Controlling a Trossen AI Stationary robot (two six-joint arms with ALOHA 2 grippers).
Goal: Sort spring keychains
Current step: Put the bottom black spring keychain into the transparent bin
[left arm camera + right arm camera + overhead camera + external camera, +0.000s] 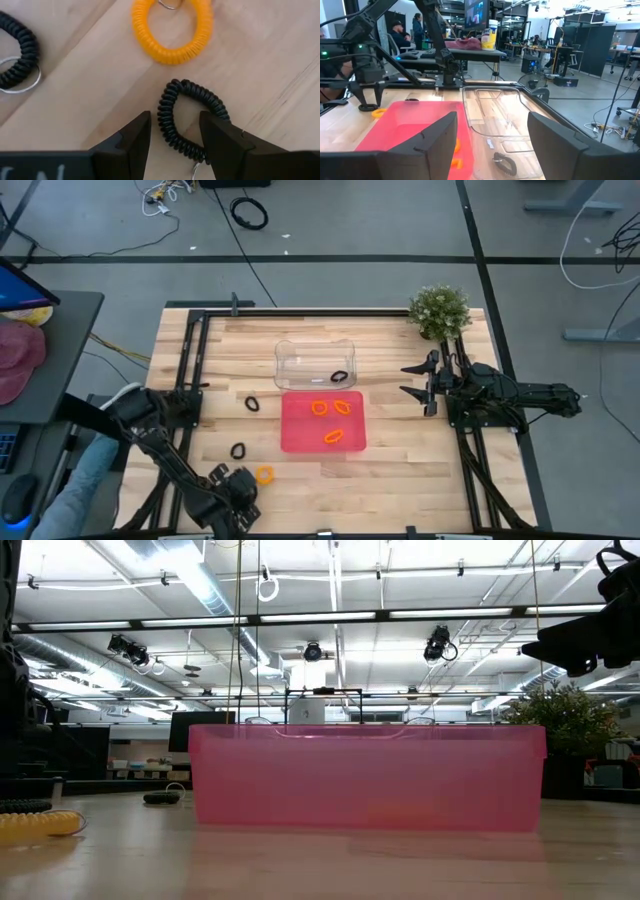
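High view first: I count three bright orange coiled keychains (332, 419) lying in the shallow red plastic tray (296, 436) at the middle of the wooden table (400, 470), and one black coiled keychain (339, 376) inside the clear plastic bin (287, 350) just behind it. Left out on the wood are a black loop (252, 404) beside the tray, another black loop (238, 450) nearer the front edge, and one orange loop (264, 474) right next to my left gripper (238, 492) at the front left; the fourth black one is hidden under that gripper here. My right gripper (424, 385) waits above the table's right side, near the small potted plant (438, 310). Low view shows mainly the tray's pink wall, with the stray orange coil (40, 824) lying flat at the far left. Left wrist view is the telling one: my jaws stand partly apart, straddling one side of the fourth black coil (187, 117) on the wood, gripping nothing yet, the orange loop just beyond it. Right wrist view shows that arm's jaws partly open and empty, and beyond them the bin with its single black coil. By my reckoning, half are sorted: four in place, four to go, and the black one between my jaws looks next.
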